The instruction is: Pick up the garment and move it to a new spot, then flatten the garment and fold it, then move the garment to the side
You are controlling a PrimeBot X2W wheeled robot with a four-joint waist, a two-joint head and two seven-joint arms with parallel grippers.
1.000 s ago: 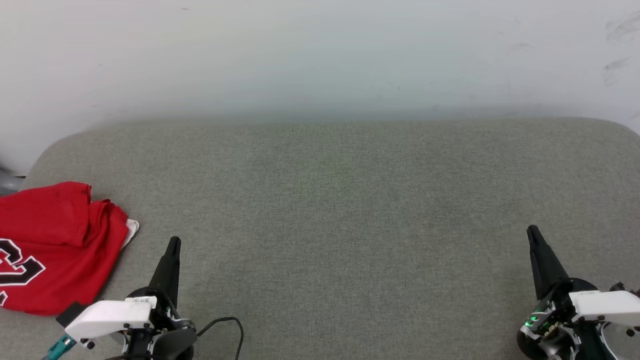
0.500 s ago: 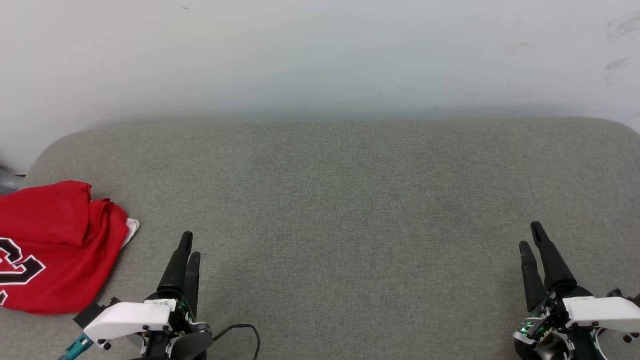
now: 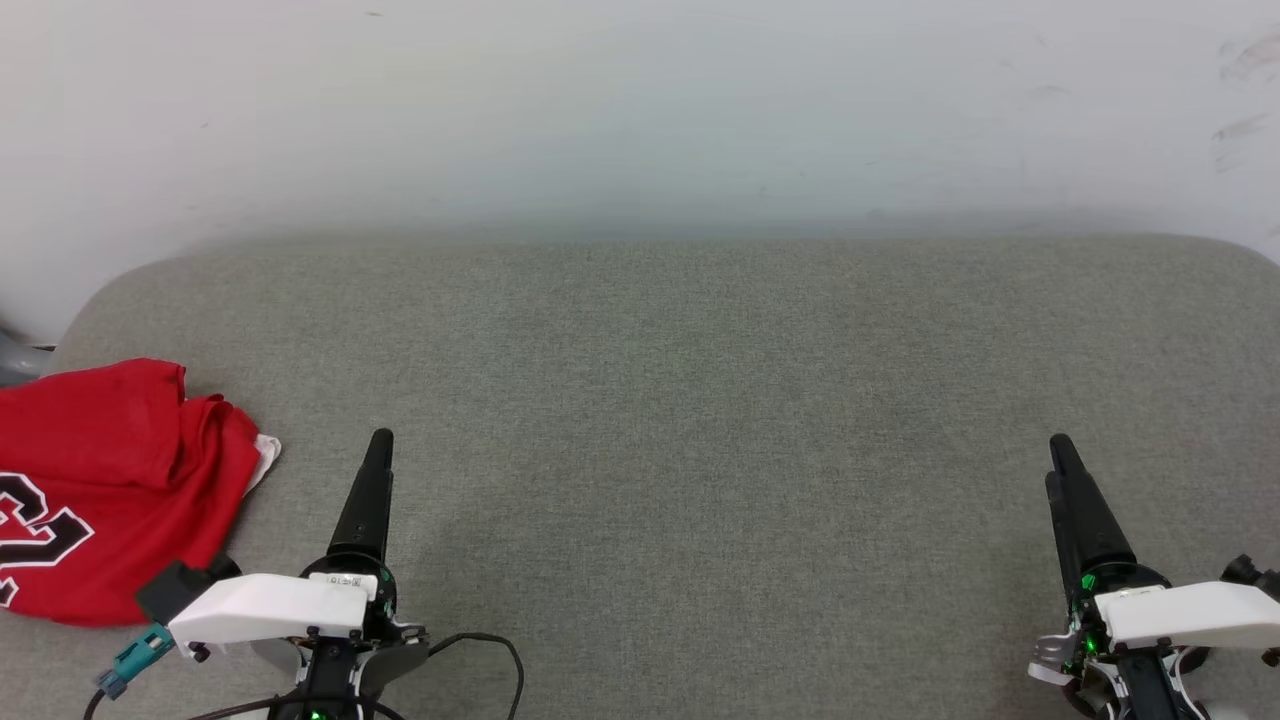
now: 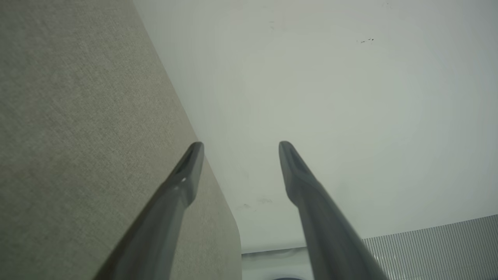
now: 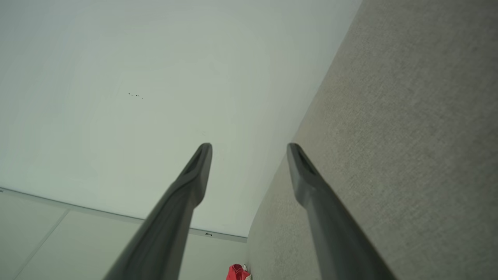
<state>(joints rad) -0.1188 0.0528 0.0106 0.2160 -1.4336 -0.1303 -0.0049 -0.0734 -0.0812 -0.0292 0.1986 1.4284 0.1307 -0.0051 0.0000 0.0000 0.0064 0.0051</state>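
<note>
The garment (image 3: 110,480), red with part of a black white-outlined figure, lies crumpled at the left edge of the grey fabric surface (image 3: 700,400). A white bit of it peeks out on its right side. It also appears as a small red patch, the garment (image 5: 237,272), far off in the right wrist view. My left gripper (image 3: 381,437) hovers just right of the garment, apart from it. Its fingers stand open with nothing between them, as the left gripper (image 4: 240,146) shows. My right gripper (image 3: 1055,452) is at the lower right, open and empty, with the right gripper (image 5: 249,147) fingers spread.
A white wall (image 3: 640,110) rises right behind the surface, whose far corners are rounded. A black cable (image 3: 480,645) loops beside my left wrist. A grey object (image 3: 15,362) sticks in at the left edge behind the garment.
Both grippers have gone from shut to open. The left gripper has moved forward and slightly right. The garment has stayed where it lay.
</note>
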